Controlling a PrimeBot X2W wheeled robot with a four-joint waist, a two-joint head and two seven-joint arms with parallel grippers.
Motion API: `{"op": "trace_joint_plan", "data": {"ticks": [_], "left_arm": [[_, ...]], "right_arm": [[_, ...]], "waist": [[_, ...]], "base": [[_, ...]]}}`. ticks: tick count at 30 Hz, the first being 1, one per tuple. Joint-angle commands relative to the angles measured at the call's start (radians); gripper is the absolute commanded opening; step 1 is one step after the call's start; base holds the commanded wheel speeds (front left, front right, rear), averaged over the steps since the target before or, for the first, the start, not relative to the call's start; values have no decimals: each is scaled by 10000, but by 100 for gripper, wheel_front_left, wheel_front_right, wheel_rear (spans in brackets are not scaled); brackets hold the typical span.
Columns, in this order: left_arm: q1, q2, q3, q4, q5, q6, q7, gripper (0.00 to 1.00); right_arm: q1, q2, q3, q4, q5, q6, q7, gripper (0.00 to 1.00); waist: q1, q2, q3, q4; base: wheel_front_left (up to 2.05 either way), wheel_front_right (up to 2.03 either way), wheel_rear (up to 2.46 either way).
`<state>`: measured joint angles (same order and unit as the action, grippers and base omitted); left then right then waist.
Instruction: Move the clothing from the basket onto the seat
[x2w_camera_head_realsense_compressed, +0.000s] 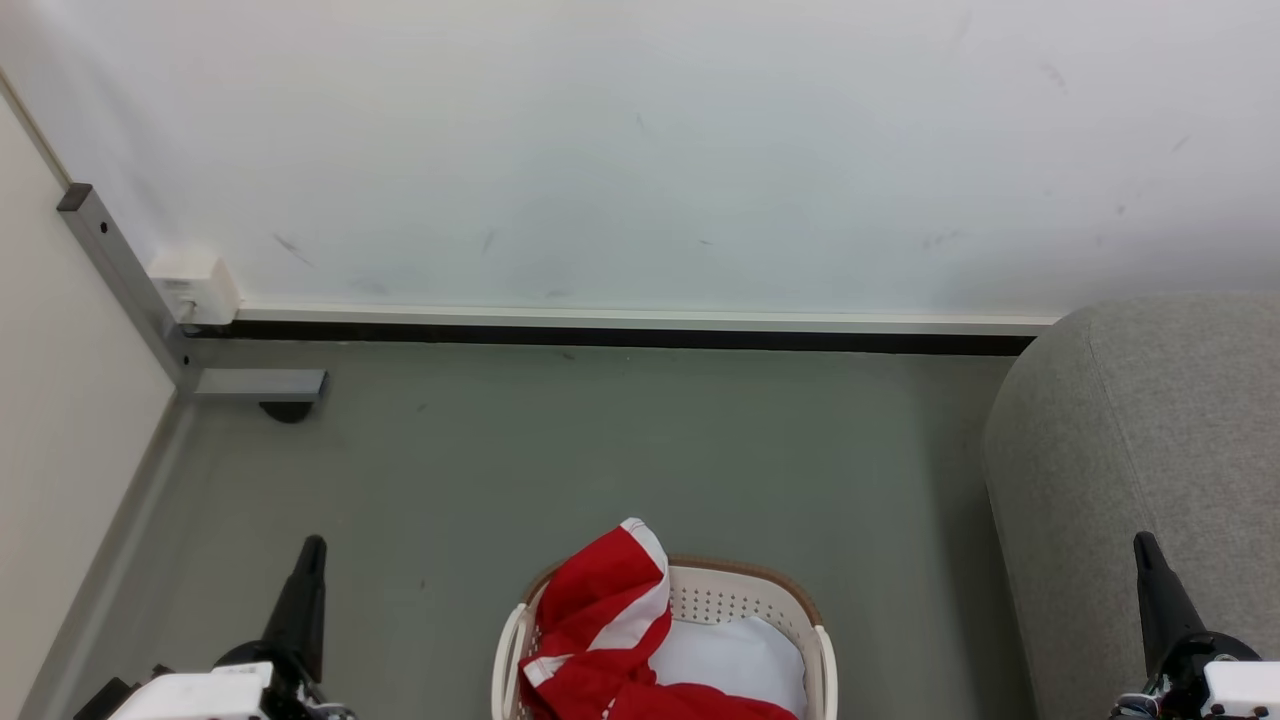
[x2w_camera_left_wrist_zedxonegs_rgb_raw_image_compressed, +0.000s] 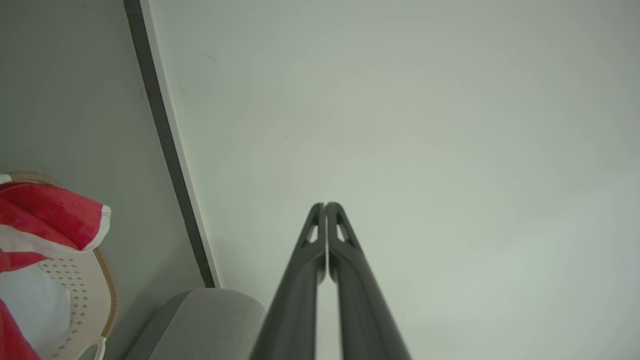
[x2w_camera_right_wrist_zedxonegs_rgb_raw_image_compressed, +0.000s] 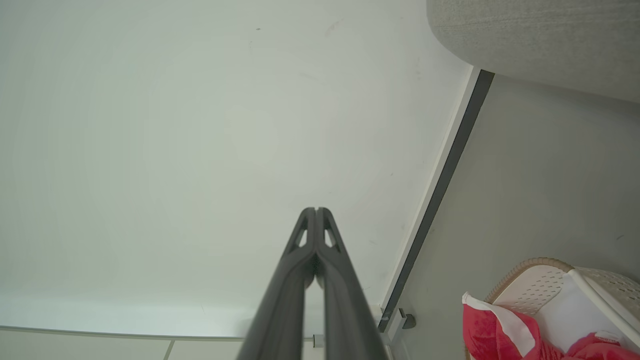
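Nearest to the robot, the left pincer (x2w_camera_left_wrist_zedxonegs_rgb_raw_image_compressed: 325, 206) and the right pincer (x2w_camera_right_wrist_zedxonegs_rgb_raw_image_compressed: 316, 210) are both closed, the two dark fingers of each pressed together with nothing between them. In the head view they stand at the lower corners, well apart from each other. Between them, at the bottom middle, the cream basket (x2w_camera_head_realsense_compressed: 722, 603) stands on the grey-green floor (x2w_camera_head_realsense_compressed: 600, 450). The red clothing (x2w_camera_head_realsense_compressed: 600, 600) with white stripes lies inside the basket; one fold stands up above the far left part of the brown rim. Beside it in the basket rests a plain white cloth (x2w_camera_head_realsense_compressed: 738, 655). To the right of the basket, near but not touching it, is the rounded arm of the grey sofa (x2w_camera_head_realsense_compressed: 1140, 430); the right pincer is in front of it. Further away, a dark skirting strip (x2w_camera_head_realsense_compressed: 620, 338) runs along the white wall (x2w_camera_head_realsense_compressed: 640, 150). In the far left corner a grey metal post (x2w_camera_head_realsense_compressed: 110, 250) stands beside a small white box (x2w_camera_head_realsense_compressed: 195, 285) on the wall.
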<state>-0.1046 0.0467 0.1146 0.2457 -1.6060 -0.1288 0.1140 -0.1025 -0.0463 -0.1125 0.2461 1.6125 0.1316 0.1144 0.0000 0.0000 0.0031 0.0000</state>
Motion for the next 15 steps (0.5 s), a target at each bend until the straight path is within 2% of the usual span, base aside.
{"op": "trace_joint_plan", "data": {"ticks": [1, 15], "left_arm": [[-85, 71, 11, -36, -133, -49, 31, 0], [-84, 71, 11, -36, -133, -49, 31, 0]], "right_arm": [[-127, -80, -34, -45, 10, -19, 23, 0], [-127, -78, -34, -45, 10, -19, 23, 0]], "waist": [[0, 0, 0, 0], [0, 0, 0, 0]], "base": [[0, 0, 0], [0, 0, 0]]}}
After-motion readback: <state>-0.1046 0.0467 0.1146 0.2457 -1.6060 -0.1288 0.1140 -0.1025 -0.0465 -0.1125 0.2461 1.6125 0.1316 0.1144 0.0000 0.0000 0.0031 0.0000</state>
